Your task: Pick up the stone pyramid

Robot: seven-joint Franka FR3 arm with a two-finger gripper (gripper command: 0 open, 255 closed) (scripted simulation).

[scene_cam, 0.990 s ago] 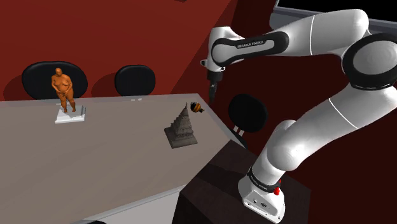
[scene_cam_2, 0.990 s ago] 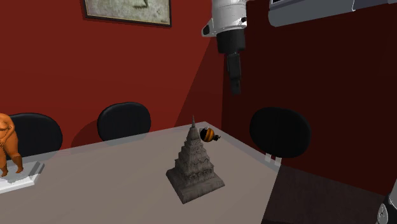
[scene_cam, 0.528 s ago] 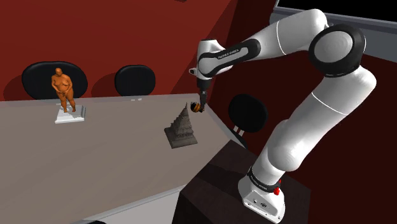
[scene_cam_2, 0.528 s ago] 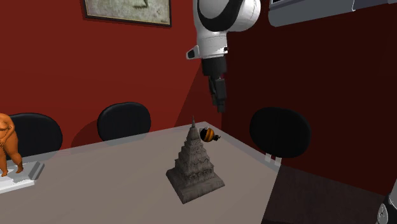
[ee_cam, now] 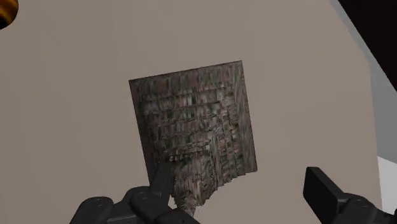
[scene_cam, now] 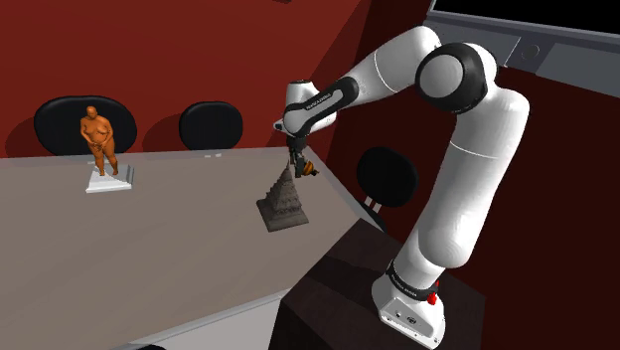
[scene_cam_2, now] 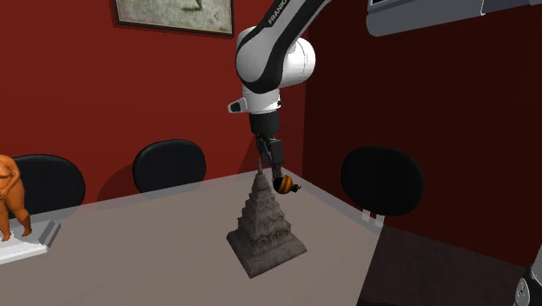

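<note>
pyramid on table near its edge, fingers over its tip, figurine well apart

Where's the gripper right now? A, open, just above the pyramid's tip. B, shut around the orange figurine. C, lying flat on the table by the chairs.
A: the gripper hangs over the tip of the grey stepped pyramid, and the wrist view shows its fingers apart.

Rough stone pyramid, matt tbl
</note>
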